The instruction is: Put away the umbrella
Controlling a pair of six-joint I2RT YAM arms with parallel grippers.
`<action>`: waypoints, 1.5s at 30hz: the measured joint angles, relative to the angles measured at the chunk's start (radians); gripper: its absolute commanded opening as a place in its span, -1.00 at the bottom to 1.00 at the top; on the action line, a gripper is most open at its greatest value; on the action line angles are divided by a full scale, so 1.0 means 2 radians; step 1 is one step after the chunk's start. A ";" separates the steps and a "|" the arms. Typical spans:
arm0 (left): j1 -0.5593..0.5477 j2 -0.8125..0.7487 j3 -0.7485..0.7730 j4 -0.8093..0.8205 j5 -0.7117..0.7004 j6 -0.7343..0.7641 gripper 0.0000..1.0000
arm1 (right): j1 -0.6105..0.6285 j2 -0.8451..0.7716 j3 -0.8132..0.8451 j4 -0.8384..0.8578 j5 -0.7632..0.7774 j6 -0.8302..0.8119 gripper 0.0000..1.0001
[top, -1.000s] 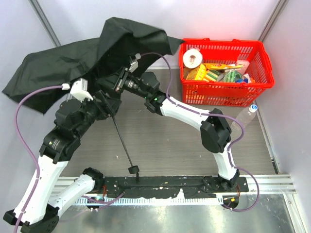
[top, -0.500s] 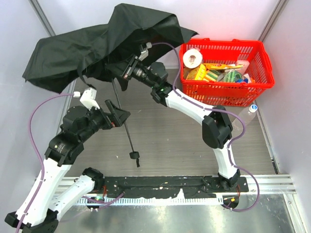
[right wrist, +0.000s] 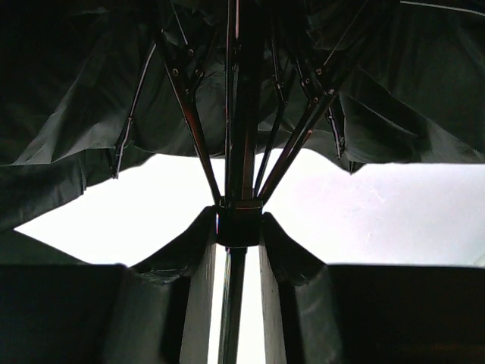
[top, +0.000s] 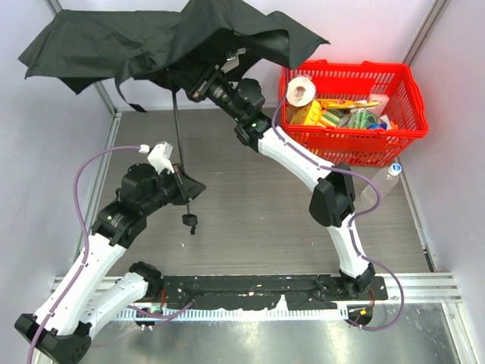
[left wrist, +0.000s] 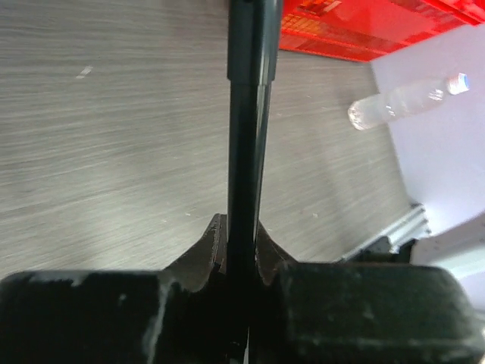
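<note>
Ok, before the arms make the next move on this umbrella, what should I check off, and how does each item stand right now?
1. The left gripper is shut on the thin metal shaft of the black fabric compact umbrella: ok.
2. The right gripper is closed around the runner: ok.
3. The canopy is folded: not ok, it is spread wide.
4. The small black handle is off the table: ok.
5. The canopy edge is clear of the red plastic basket: cannot tell; they overlap in the top view.
</note>
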 measured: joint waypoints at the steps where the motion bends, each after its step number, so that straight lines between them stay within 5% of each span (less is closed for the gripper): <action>1: 0.000 -0.004 0.000 -0.004 -0.008 0.005 -1.00 | 0.001 -0.001 -0.004 -0.003 0.003 0.000 -0.99; 3: 0.011 -0.007 0.001 -0.020 -0.008 0.022 -1.00 | 0.008 -0.022 -0.051 0.008 0.018 -0.002 -0.99; 8: 0.056 0.042 0.048 -0.051 0.012 0.052 -1.00 | 0.044 -0.150 -0.348 0.085 0.073 -0.010 -0.99; 11: 0.071 0.075 0.068 -0.036 -0.014 0.039 -1.00 | 0.101 -0.178 -0.424 0.108 0.087 -0.011 -0.99; 18: 0.082 0.046 0.058 0.025 -0.022 0.009 -0.99 | 0.075 -0.129 -0.338 0.134 0.014 0.013 -0.99; 19: 0.082 0.038 0.054 0.027 -0.022 0.009 -0.81 | 0.069 -0.118 -0.316 0.133 0.002 0.017 -0.99; 21: 0.082 0.029 0.051 0.030 -0.025 0.009 -0.01 | 0.063 -0.107 -0.292 0.130 -0.024 0.025 -0.99; 23: 0.082 0.023 0.050 0.028 -0.026 0.010 0.32 | 0.061 -0.104 -0.284 0.126 -0.024 0.026 -0.99; 34: 0.082 -0.043 -0.009 0.015 0.023 0.015 0.43 | -0.001 -0.091 -0.277 0.089 -0.005 -0.004 -0.99; 39: 0.082 -0.120 -0.010 -0.036 0.022 0.056 0.64 | -0.018 -0.089 -0.252 0.041 -0.079 -0.104 -0.99; 45: 0.082 -0.158 0.097 -0.070 -0.008 0.088 0.95 | -0.048 -0.099 -0.299 0.062 -0.189 -0.178 -0.99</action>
